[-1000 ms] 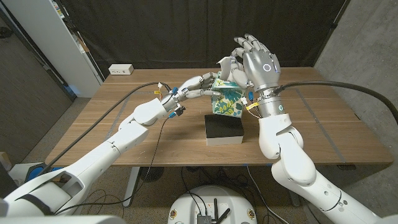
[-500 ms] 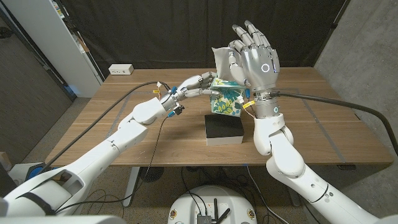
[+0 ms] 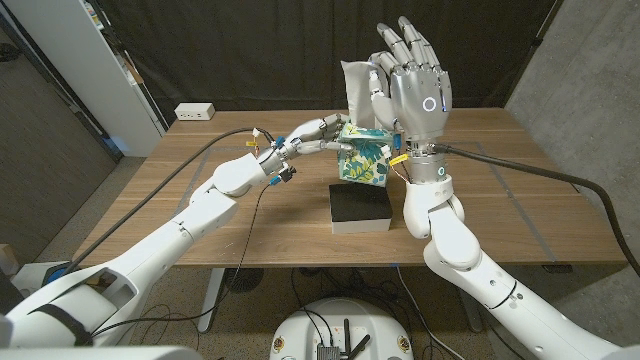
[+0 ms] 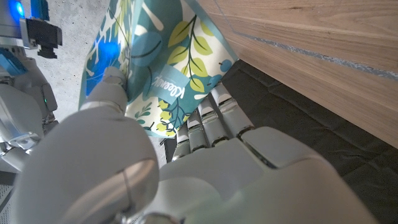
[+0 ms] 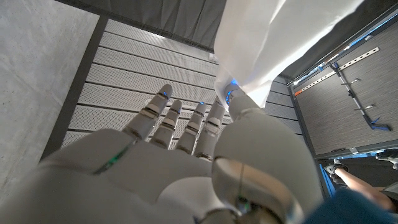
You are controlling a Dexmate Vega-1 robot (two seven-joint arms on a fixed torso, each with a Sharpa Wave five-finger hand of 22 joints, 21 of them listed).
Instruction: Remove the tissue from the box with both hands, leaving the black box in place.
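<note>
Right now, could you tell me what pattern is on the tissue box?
The tissue box is teal with yellow, white and blue leaves, clearest in the left wrist view.

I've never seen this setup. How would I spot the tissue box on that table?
Look to the far middle of the wooden table, just behind the flat black box. The tissue box is the cube printed with teal, green and yellow leaves, gripped by the left robot hand, with a white tissue rising from it.

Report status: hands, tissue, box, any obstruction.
Left hand holds the Kleenex box steady. Right hand pinches the white tissue, raised above the box. Black box in place on the table. Nothing in the way.
</note>
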